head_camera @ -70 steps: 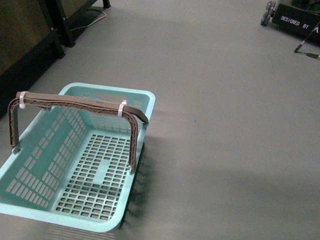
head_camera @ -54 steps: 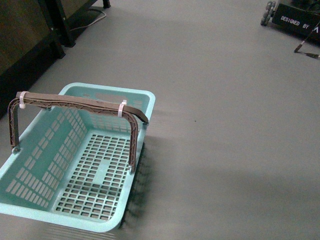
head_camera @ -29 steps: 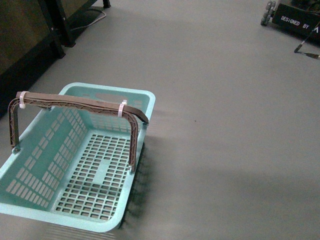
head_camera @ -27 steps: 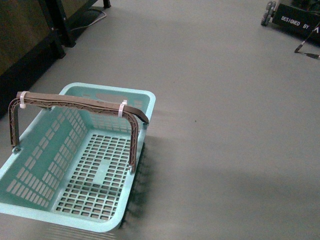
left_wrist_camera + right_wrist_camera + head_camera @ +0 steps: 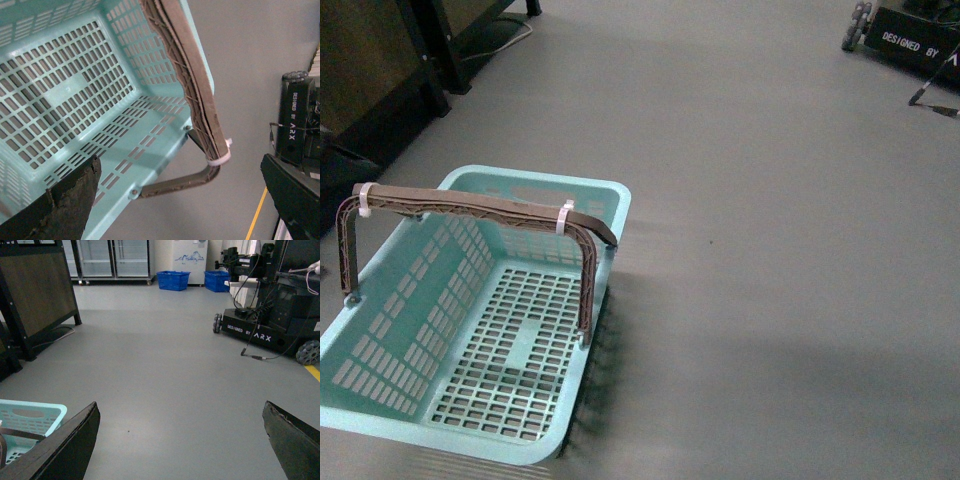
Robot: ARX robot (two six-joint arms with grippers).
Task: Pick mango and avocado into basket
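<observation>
Far left, a dark-framed stand (image 5: 380, 60) rises from the grey floor (image 5: 770, 250). Near it sits the teal basket (image 5: 530, 178), empty, its brown handle (image 5: 470, 207) raised upright across the opening. No mango or avocado shows in any view. The left pincer (image 5: 178, 165) hangs spread wide over the basket's edge by the handle. The right pincer (image 5: 180, 405), also spread wide, faces bare floor. Far right stands another wheeled robot base (image 5: 260, 330). Likely risks are an arm catching the raised handle while lowering fruit, or bumping the stand. Open floor right of the basket gives generous room.
</observation>
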